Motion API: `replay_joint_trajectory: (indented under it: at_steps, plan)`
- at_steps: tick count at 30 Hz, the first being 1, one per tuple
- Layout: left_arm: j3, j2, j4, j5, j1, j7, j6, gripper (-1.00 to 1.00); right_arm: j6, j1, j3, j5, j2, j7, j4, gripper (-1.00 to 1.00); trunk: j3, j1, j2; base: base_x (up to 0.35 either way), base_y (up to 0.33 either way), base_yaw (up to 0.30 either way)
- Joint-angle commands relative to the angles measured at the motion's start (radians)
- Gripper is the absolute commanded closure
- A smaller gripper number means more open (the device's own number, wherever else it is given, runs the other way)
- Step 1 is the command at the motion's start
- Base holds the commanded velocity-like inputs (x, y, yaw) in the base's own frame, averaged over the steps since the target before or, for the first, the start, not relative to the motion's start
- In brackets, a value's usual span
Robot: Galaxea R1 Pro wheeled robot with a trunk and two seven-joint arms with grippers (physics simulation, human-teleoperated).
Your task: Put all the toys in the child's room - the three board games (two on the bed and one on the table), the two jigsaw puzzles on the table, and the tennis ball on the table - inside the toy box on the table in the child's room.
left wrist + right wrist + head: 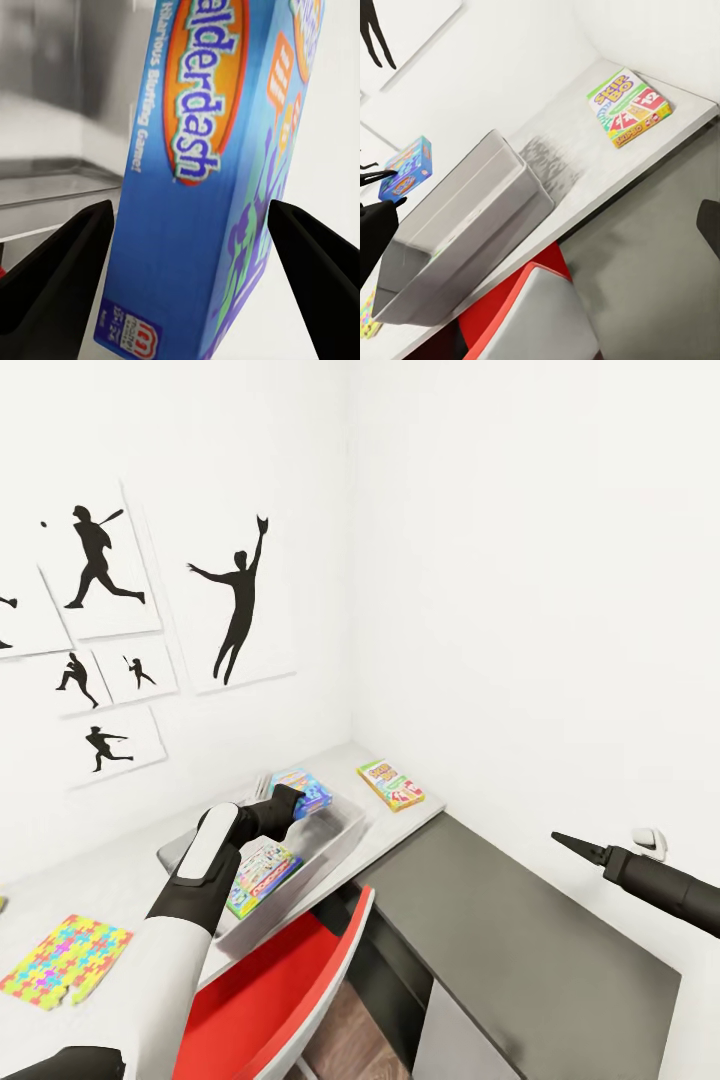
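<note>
- Head view: the left gripper [290,797] holds the blue game [306,792] over the far end of the toy box [335,838]. A Monopoly box [262,875] lies inside it, a Skip-Bo box [391,784] on the pale table [120,895], a thin jagged jigsaw [62,958] nearer. The right gripper [580,847] is wide open.
- Left wrist: the dark fingers [60,262] flank the glossy cardboard box [202,187]; likely light, stiff and slippery, best pinched across its flat faces.
- Right wrist: the bin [465,225] is smooth grey with sloping walls; this gripper is wide open.

Toy box [340,838] on table [420,815]; one board game [390,784] right of it, jigsaw [62,958] left
</note>
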Motion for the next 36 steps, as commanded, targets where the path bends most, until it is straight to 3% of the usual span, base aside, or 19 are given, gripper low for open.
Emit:
replay_joint_trajectory:
  at_steps: [1, 13, 36]
  plan:
    - [0.0, 0.0, -0.001, 0.006, -0.001, 0.007, 0.001, 1.0, 0.005, -0.001, -0.001, 0.001, 0.0, 0.004, 0.0, -1.0, -0.002, 0.001, -0.002, 0.0, 0.0, -0.009]
    - [0.0, 0.0, -0.001, 0.006, -0.001, 0.007, -0.001, 1.0, 0.005, -0.001, -0.001, 0.001, 0.0, 0.004, 0.0, -1.0, -0.007, 0.001, -0.002, 0.0, 0.0, -0.003]
    - [0.0, 0.0, -0.003, 0.005, -0.001, 0.007, -0.004, 1.0, 0.006, -0.001, 0.0, 0.001, 0.0, 0.004, 0.0, -1.0, -0.041, 0.001, -0.002, 0.0, 0.0, 0.0]
